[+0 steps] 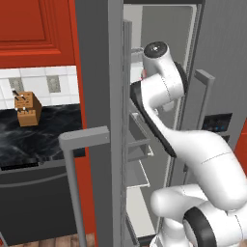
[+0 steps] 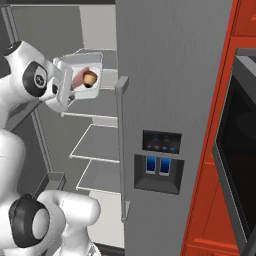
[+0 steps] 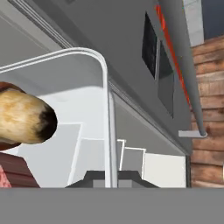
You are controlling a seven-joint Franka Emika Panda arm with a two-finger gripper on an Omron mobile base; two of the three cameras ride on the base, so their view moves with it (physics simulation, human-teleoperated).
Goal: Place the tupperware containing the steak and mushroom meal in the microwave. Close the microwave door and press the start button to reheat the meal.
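Inside the fridge (image 2: pixel 170 75), the pincer (image 3: pixel 111 175) grips the tupperware (image 2: pixel 82 62), holding steak (image 2: pixel 78 76) and mushroom (image 2: pixel 90 78).

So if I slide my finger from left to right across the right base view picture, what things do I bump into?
The robot's white arm → the tupperware with the steak and the mushroom inside → the fridge door's bar handle → the blue-lit dispenser panel → the red cabinet → the microwave door.
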